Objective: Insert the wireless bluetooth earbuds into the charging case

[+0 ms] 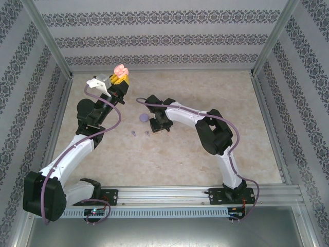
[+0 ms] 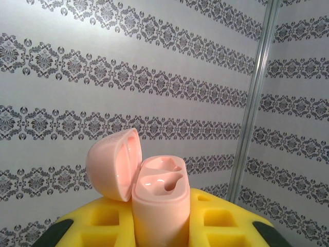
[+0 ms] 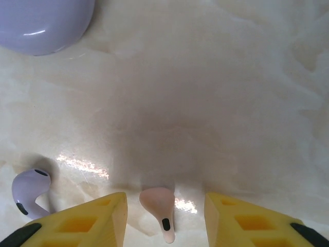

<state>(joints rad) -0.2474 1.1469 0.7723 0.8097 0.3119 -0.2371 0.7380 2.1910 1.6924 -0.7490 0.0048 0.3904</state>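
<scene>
Beige marbled tabletop (image 1: 180,159) (damask-papered walls (image 1: 154,31))

purple case (image 3: 41,23): cut off top-left | pink case (image 2: 162,206): base cut off below

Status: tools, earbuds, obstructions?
Left tool shut on open pink case, upright. Right tool open, straddling pink earbud on table. Purple earbud beside, apart.

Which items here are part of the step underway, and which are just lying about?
In use:
pale pink open charging case, gripped by the left claw
pinkish-beige stemmed earbud, lying between the right claw's open fingers

Lying about for now:
lilac stemmed earbud beside it
glossy lilac rounded case farther off
</scene>
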